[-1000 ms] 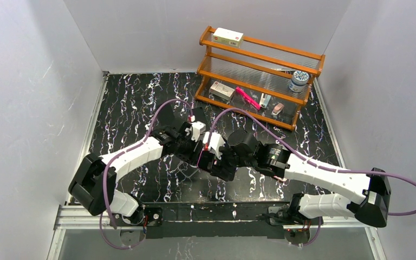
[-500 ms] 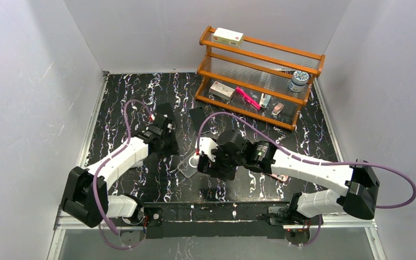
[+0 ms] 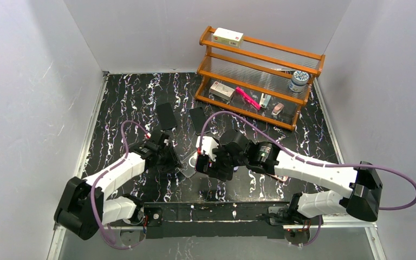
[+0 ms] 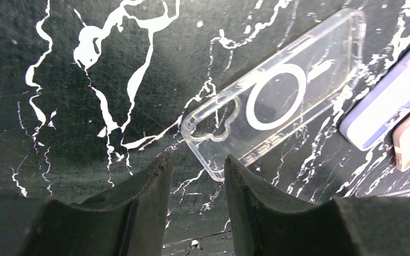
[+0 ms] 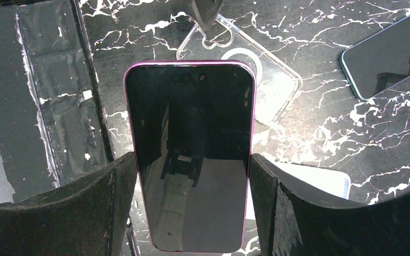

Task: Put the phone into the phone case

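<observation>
While the right gripper [image 5: 192, 213] clamps the phone [image 5: 189, 133] over the clear phone case [image 4: 275, 98], the left gripper [image 4: 195, 181] hangs parted and empty beside its corner, so seating remains undone.

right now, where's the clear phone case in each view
Top external: the clear case lies flat, low centre on the marbled table.
Left wrist: upper right of centre, just past the open left pincer.
Right wrist: top centre, partly hidden behind the phone that the right pincer holds.
Shared landmark: the left pincer's tips sit at the case's camera-cutout end.
</observation>
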